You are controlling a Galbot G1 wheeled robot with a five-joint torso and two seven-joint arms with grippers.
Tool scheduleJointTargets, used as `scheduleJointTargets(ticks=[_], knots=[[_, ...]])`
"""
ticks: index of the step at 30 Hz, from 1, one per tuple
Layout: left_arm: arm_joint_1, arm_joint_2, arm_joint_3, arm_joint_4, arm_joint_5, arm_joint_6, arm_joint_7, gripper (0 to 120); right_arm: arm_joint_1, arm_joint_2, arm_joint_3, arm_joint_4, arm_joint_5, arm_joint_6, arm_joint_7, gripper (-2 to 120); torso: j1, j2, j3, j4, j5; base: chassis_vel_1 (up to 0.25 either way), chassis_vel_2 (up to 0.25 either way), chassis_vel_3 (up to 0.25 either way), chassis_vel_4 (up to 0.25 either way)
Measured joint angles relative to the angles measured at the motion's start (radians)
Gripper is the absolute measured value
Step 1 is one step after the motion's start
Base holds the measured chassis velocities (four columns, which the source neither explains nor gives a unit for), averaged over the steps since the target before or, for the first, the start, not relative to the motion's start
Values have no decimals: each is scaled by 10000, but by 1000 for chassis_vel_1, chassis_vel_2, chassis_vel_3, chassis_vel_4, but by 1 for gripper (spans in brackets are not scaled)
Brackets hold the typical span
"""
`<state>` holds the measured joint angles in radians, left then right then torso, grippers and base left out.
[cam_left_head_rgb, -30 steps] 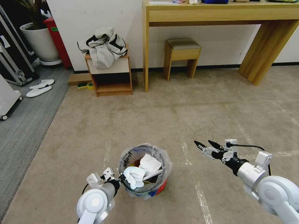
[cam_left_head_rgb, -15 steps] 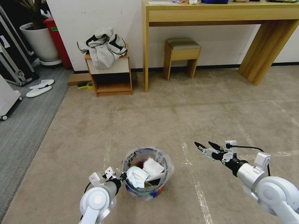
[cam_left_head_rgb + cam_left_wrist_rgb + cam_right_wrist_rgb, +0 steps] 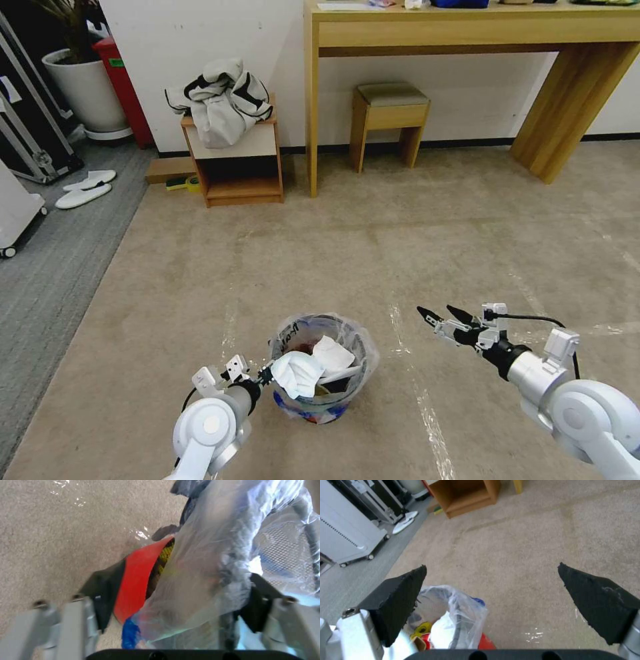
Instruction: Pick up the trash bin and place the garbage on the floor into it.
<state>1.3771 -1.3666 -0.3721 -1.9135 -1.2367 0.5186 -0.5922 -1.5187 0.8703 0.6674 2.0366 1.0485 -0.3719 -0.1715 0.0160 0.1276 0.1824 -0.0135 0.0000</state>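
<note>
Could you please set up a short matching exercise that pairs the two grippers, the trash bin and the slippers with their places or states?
Things:
1. left gripper
2. right gripper
3. trash bin
4. slippers

States or places:
A. on the grey carpet, far left
B. open, holding nothing
C. lined with a clear bag, litter inside
D. releasing the bin's rim

Pairs: 1-D, 2-B, 3-C, 4-A

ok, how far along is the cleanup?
Mostly done: white tissues and other litter already sit in the trash bin, and the beige carpet shows no loose garbage. In hand: left gripper is releasing the bin's rim. Right gripper hangs open, empty. Nothing left that I can see.
</note>
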Motion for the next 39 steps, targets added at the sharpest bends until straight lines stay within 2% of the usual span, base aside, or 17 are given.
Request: scheduleJointTargets(ticks=[4, 7, 29, 39], knots=[[14, 0, -4, -27, 11, 0, 33, 96, -2, -1, -18, -2, -25, 8, -6, 100, 0, 0, 0, 0, 0, 0, 0, 0, 0], [41, 19, -19, -80, 20, 0, 74, 100, -9, 8, -20, -1, -46, 12, -9, 100, 0, 0, 0, 0, 0, 0, 0, 0, 0], [279, 67, -166, -208, 230, 9, 315, 100, -65, 99, -55, 88, -141, 32, -23, 100, 0, -1, -1, 0, 0, 0, 0, 0, 0], [319, 52, -222, -80, 835, -155, 703, 100, -54, 107, -66, 88, -144, 71, -35, 100, 0, 0, -1, 0, -1, 0, 0, 0, 0]])
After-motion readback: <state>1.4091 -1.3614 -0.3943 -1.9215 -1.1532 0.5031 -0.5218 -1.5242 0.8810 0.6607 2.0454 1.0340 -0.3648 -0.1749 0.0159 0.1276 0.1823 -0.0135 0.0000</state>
